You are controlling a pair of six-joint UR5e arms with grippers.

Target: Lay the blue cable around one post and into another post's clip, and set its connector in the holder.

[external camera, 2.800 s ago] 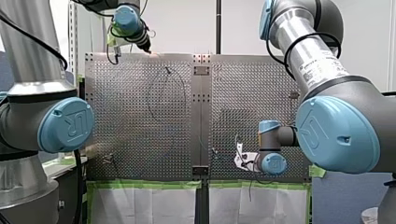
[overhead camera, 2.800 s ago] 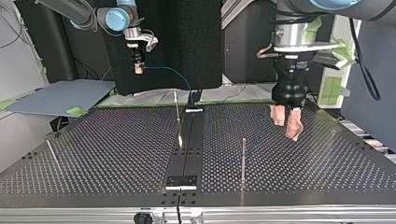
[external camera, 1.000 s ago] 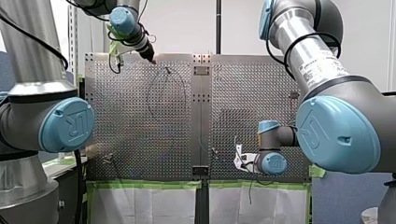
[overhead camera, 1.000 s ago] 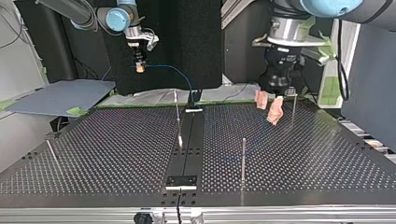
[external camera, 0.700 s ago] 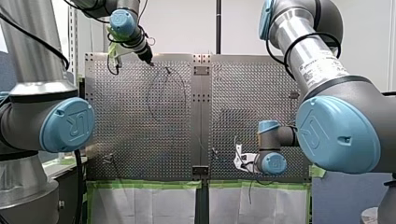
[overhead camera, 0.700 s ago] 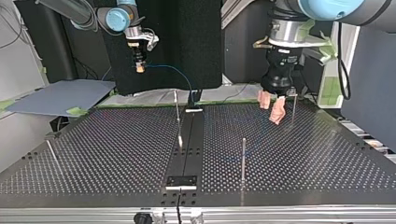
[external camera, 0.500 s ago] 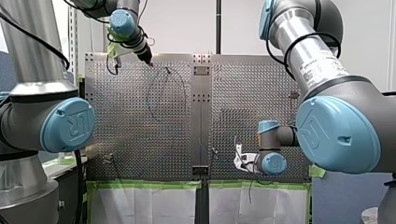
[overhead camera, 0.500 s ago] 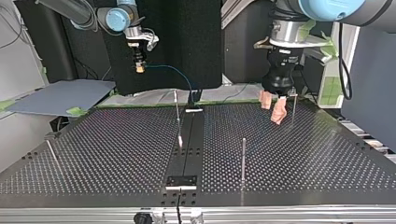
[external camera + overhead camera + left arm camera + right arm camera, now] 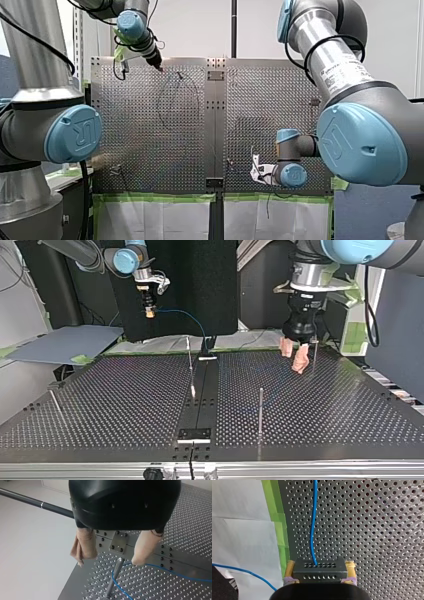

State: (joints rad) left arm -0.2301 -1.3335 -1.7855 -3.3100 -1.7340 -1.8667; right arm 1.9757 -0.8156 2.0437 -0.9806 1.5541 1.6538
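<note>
While right jaws clamp connector (image 9: 319,570), left jaws gape near post (image 9: 114,577)

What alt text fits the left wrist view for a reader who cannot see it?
My left arm's black gripper, its two beige-padded fingers open and empty, hangs above a slim metal post standing on the perforated metal table. A thin blue cable bends at that post, below the fingertips.

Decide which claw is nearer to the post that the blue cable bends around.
Left. My left claw hangs open right by that post, the blue cable curving round its base. My right claw is far across the table, raised, shut on the connector.
</note>
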